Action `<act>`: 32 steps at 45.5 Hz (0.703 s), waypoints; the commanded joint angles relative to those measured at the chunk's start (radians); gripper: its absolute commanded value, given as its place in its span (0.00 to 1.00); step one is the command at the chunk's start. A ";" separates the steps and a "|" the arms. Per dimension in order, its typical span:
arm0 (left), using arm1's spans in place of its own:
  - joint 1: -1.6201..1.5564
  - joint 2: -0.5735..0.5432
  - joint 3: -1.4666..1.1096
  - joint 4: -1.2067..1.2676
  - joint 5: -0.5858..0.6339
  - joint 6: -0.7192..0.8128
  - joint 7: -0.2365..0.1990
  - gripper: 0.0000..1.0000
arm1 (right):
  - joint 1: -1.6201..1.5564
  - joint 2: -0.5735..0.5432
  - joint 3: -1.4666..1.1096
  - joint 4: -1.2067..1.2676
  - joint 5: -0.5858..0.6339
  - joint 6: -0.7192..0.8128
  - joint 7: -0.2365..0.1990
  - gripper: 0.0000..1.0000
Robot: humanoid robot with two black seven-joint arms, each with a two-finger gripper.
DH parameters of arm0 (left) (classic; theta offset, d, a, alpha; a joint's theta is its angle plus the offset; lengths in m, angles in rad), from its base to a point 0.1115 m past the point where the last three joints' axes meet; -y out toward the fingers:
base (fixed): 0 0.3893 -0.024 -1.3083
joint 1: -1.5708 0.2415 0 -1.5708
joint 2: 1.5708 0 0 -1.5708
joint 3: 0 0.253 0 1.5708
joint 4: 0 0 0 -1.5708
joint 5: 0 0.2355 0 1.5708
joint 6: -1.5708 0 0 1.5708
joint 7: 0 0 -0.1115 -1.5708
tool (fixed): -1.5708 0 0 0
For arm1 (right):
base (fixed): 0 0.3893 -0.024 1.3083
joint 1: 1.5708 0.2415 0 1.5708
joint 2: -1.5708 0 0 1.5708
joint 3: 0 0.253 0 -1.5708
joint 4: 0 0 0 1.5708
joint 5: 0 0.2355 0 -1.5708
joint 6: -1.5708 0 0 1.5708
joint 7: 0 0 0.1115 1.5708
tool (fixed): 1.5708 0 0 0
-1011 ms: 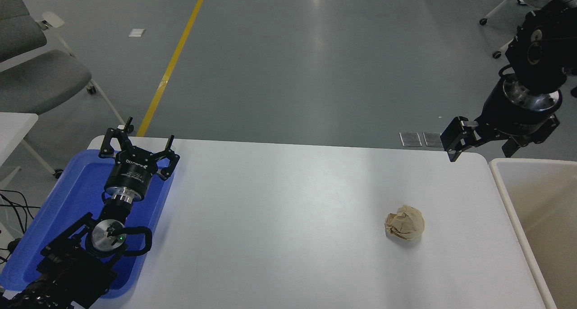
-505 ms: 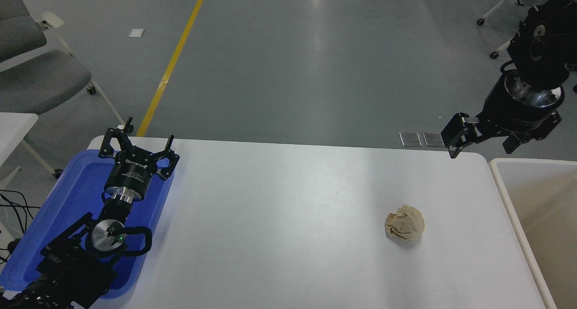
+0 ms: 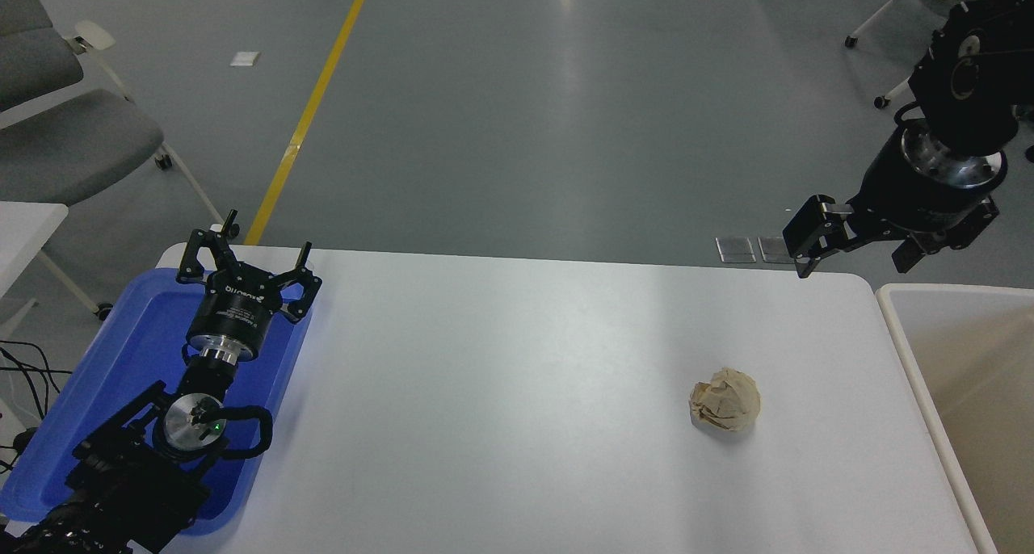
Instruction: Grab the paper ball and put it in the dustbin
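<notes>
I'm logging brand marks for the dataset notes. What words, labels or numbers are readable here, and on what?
left gripper: white lettering on its black body, upside down to the camera and too small to read.
right gripper: faint print on its wrist housing, too blurred to read.
paper ball, dustbin, blue tray: no text visible.

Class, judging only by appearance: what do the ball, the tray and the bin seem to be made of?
Paper ball: crumpled tan paper, matte, sharply creased. Blue tray: probably moulded plastic, smooth with a slight sheen and rounded rim. Dustbin: likely plastic too, with a thick cream rim and smooth beige walls, though the look leaves this open.
</notes>
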 commanded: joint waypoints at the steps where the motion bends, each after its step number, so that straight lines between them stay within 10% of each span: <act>1: 0.000 0.000 0.000 0.000 0.000 0.000 0.000 1.00 | -0.001 -0.007 -0.002 0.000 0.031 0.000 0.000 0.99; 32: 0.000 0.000 0.000 0.000 0.000 0.000 0.000 1.00 | -0.110 -0.011 0.015 -0.001 0.047 0.000 0.000 0.93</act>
